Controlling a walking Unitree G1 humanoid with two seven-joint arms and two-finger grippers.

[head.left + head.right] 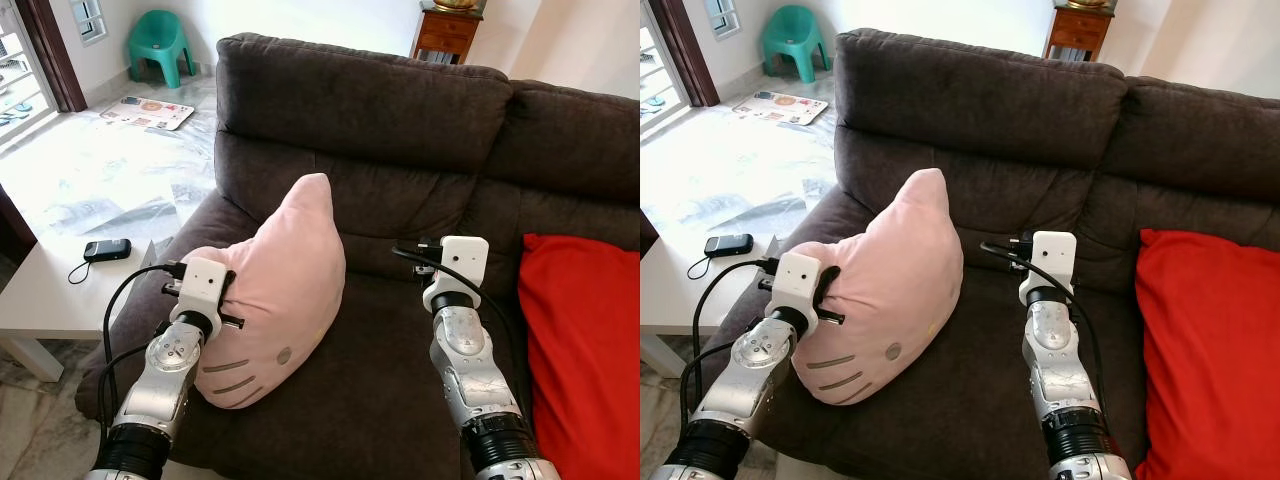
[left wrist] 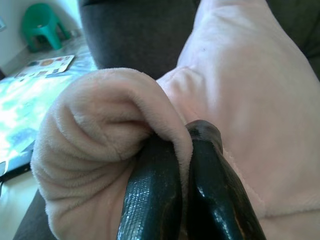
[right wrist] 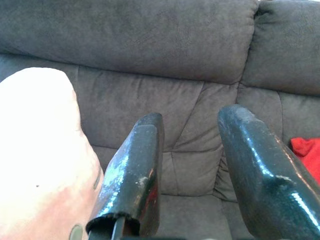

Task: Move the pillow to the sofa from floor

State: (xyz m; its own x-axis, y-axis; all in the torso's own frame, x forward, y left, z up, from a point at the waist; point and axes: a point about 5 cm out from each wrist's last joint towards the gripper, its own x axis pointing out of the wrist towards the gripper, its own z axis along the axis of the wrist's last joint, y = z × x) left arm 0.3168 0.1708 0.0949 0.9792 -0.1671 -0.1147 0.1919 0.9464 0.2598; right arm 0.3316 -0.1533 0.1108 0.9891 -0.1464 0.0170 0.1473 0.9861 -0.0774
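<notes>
Risk: pink pillow (image 1: 275, 290) standing on edge on sofa (image 1: 400, 130) seat, leaning toward armrest at 9 o'clock; likely to topple off that side to the floor once released, since most of its bulk sits near the seat edge. Second risk: plush fold staying caught between the fingers on opening, dragging pillow back with the arm. Red cushion (image 1: 585, 350) at 3 o'clock well apart, no clash expected.

Left gripper (image 2: 182, 165) pressed together on a bunched fold of pillow, fabric wrapped over the left finger's tip only. Left arm reaching up from 7 o'clock, wrist bent in against pillow's 9 o'clock side. Right gripper (image 3: 192, 165) spread, holding nothing, aimed at sofa backrest, pillow just beside it at 9 o'clock. Right arm raised from 5 o'clock, near upright over the seat. Task judged nearly done: pillow on sofa, release pending. Low white table (image 1: 50, 300) with small black device (image 1: 106, 250) at 9 o'clock, off the sofa.
</notes>
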